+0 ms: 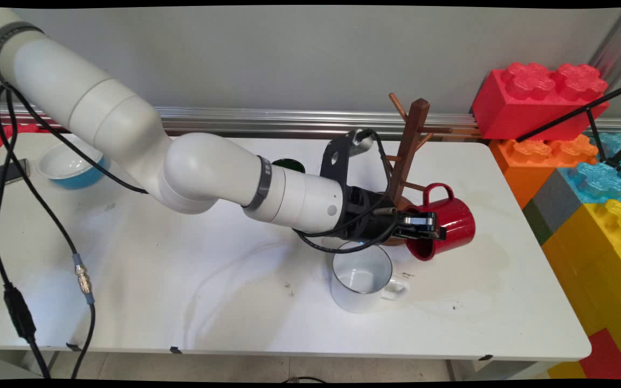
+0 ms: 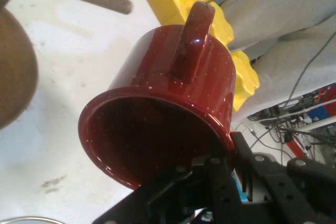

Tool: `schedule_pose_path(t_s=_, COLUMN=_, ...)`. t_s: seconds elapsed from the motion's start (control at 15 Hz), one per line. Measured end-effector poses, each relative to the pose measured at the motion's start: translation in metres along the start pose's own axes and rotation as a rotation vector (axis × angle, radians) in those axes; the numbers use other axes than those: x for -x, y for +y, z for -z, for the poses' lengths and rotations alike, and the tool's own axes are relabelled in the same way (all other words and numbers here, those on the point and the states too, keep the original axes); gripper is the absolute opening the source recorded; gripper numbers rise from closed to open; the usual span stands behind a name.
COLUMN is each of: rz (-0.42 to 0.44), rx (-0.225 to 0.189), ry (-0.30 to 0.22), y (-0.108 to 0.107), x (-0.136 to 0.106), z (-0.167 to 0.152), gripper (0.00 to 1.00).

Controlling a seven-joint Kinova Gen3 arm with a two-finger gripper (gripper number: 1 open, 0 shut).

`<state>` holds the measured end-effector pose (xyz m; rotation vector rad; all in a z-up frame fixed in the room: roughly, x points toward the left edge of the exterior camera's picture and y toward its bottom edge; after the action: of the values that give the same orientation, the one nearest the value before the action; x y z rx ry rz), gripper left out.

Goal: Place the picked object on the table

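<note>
My claw (image 1: pixel 433 226) is clamped on the rim of a red mug (image 1: pixel 448 221), which I hold on its side, off the tabletop (image 1: pixel 181 280), with its mouth turned toward my wrist and slightly downward and its handle uppermost. In the hand view the red mug (image 2: pixel 168 114) fills the centre: its dark interior faces the camera, its handle rises at the top, and one of my fingers (image 2: pixel 223 182) presses against the lower edge of the rim, so the claw (image 2: pixel 218 174) is narrow and gripping the rim wall.

Just behind and left of the held mug stands a wooden mug tree (image 1: pixel 410 145), upright on a round brown base, its pegs bare; the mug's handle lies close beside one lower peg, and I cannot tell whether they touch. Below my wrist, a white mug (image 1: pixel 361 277) stands upright on the tabletop, mouth up, handle pointing right, apart from the red mug. A dark green round object (image 1: pixel 289 164) shows partly behind my forearm. At the far left corner sits a blue bowl (image 1: pixel 70 164) with a white inside, and a phone (image 1: pixel 3 173) lies flat beside it. Large toy blocks (image 1: pixel 569 151) in red, orange, blue and yellow are stacked beside the right end of the tabletop.
</note>
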<state>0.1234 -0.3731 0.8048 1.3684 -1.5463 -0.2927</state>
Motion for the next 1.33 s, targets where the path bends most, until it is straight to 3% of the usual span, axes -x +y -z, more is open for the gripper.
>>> schedule_pose_path(t_s=0.67, rz=-0.046, rx=0.0, ry=-0.028, y=0.037, x=-0.012, z=0.03, gripper=0.0)
schedule_pose_path(t_s=1.33, rz=-0.163, rx=-0.055, ry=-0.09, y=0.077, x=-0.029, z=0.07, gripper=0.0)
